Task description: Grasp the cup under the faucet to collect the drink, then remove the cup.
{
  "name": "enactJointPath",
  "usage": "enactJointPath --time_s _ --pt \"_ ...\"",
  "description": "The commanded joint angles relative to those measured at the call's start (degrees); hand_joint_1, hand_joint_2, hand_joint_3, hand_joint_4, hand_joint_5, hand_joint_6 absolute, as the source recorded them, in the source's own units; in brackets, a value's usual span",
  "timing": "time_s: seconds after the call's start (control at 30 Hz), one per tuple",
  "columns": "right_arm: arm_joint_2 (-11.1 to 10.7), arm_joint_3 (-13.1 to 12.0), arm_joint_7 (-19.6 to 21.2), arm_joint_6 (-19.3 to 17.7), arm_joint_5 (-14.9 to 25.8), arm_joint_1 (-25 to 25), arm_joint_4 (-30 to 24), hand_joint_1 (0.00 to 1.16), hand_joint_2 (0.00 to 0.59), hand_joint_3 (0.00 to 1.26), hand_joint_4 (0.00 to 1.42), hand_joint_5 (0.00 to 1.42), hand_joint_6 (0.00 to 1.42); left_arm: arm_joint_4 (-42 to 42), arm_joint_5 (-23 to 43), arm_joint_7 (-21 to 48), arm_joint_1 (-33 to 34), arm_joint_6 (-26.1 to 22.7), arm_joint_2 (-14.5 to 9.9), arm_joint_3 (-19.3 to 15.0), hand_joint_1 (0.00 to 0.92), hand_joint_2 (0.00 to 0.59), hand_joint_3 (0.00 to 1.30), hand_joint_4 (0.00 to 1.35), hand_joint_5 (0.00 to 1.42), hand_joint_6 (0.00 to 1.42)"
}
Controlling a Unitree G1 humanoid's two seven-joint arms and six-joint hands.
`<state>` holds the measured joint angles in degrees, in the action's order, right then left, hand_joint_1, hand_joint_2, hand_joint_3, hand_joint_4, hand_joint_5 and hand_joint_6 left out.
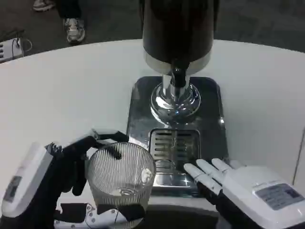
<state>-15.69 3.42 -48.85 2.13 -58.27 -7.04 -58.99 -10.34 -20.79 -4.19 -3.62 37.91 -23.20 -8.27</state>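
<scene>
A clear ribbed plastic cup (121, 176) is held up in the air at the near left, just left of the drip grate (174, 148). My left hand (57, 171) wraps around its left side, with black fingers curled over the far rim and across its near side. The drink dispenser (177, 33), dark-bodied with a chrome column, stands at the back on a shiny steel base tray (212, 119); its black faucet (178, 76) points down over the grate. My right hand (238, 183) hovers with fingers spread and nothing in it, fingertips at the tray's near right edge.
The round white table (62, 95) curves away behind the dispenser. Someone's feet in sneakers (75, 28) stand on the dark floor beyond the far edge. A white device with cables (12, 47) lies at the far left.
</scene>
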Motion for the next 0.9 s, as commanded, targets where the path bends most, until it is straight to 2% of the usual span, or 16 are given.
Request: enactJointPath --time_s 0.03,0.5,0.9 --pt "0.5 -0.7 -1.1 -0.8 0.0 -0.2 -1.0 0.61 0.390 0.03 0.00 0.00 0.00 0.1 0.8 0.3 0.6 0.9 0.2 0.0 0.596 0.000 0.96 1.10 1.30 1.42" --pt "2.4 -1.4 -1.5 -2.1 -0.3 -0.9 -1.0 0.60 0.389 0.03 0.00 0.00 0.00 -0.6 1.2 0.4 -0.5 1.2 0.3 -0.3 0.596 0.000 0.96 1.10 1.30 1.42" --pt "5.2 -2.5 -1.9 -4.2 -0.8 -1.8 -1.0 0.59 0.393 0.02 0.00 0.00 0.00 0.5 0.5 0.3 -0.6 1.1 0.9 0.3 0.596 0.000 0.96 1.10 1.30 1.42"
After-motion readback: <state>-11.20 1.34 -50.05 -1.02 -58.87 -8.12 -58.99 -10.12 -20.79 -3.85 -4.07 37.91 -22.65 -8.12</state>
